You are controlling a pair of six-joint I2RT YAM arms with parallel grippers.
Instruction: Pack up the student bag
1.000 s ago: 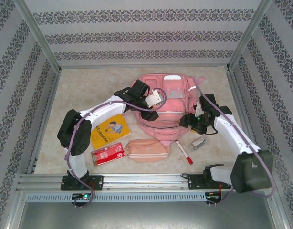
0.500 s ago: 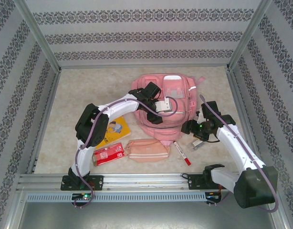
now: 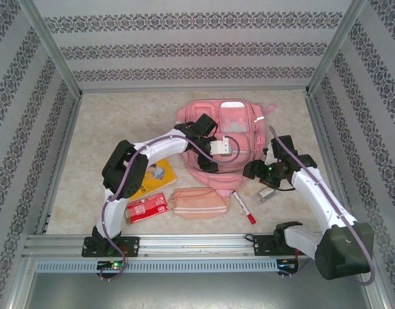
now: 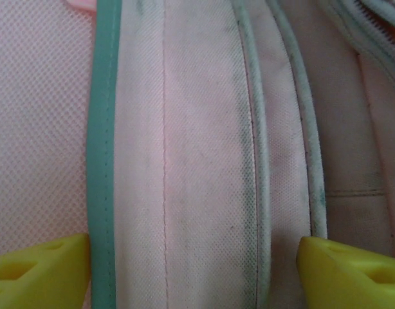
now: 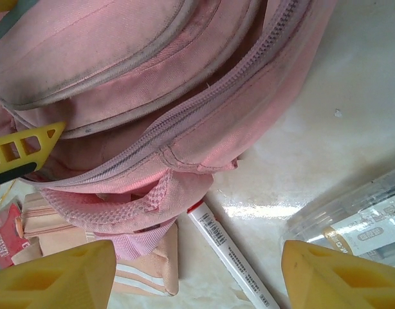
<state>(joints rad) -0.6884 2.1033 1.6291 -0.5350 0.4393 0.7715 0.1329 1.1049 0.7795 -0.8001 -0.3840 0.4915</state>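
The student bag (image 3: 231,132) is a large pink backpack lying flat in the middle of the table. My left gripper (image 3: 215,149) hovers over its front panel. In the left wrist view, that gripper (image 4: 194,277) is open, with its yellow fingertips (image 4: 40,277) wide apart over pink fabric and a teal strip (image 4: 102,129). My right gripper (image 3: 257,171) sits at the bag's lower right corner. It (image 5: 197,280) is open and empty, above a white marker (image 5: 233,257), close to the bag's zip (image 5: 184,122) and carry loop (image 5: 133,206).
In front of the bag lie a yellow book (image 3: 154,175), a red box (image 3: 146,208), a small pink pencil pouch (image 3: 199,201), the red-capped marker (image 3: 242,206) and a clear case (image 3: 268,193). Patterned walls and metal rails close in the table.
The left gripper has moved right across the bag's front and its jaws have spread wider. The right gripper has shifted slightly towards the bag's lower right corner.
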